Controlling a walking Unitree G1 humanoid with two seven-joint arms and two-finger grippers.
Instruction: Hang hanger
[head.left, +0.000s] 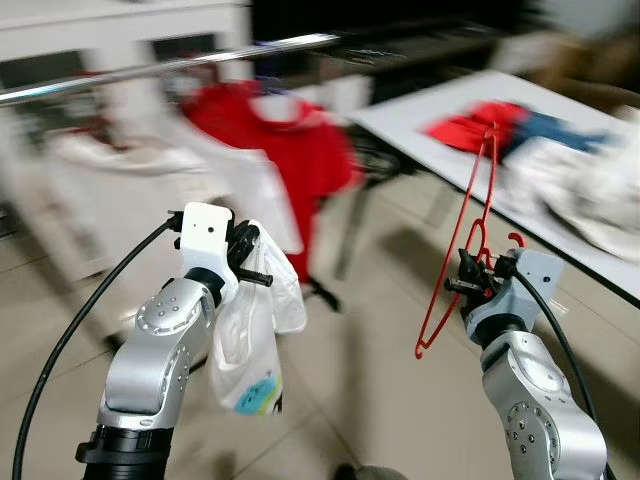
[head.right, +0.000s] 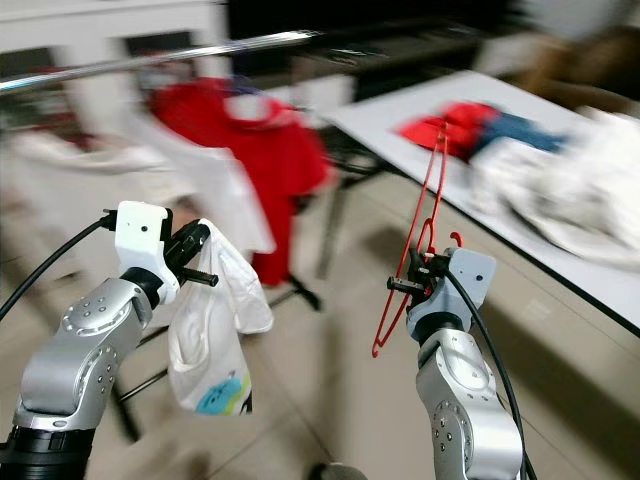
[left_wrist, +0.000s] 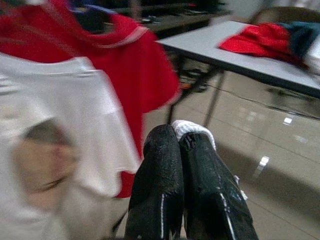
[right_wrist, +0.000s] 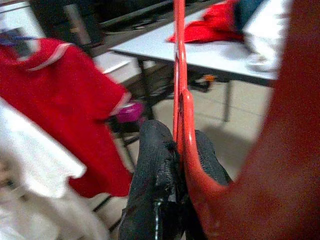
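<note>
My right gripper is shut on a thin red hanger, which stands upright above it with its hook beside the wrist; the hanger runs between the black fingers in the right wrist view. On the left, my raised left gripper is shut on a small white garment with a blue and yellow print that droops below it. Its white cloth pokes out between the fingers. A silver clothes rail crosses the back, carrying a red shirt and a white shirt.
A grey table at the right holds a heap of red, blue and white clothes. The rack's dark legs stand on the tiled floor between my arms. White furniture lines the back wall. The picture is blurred.
</note>
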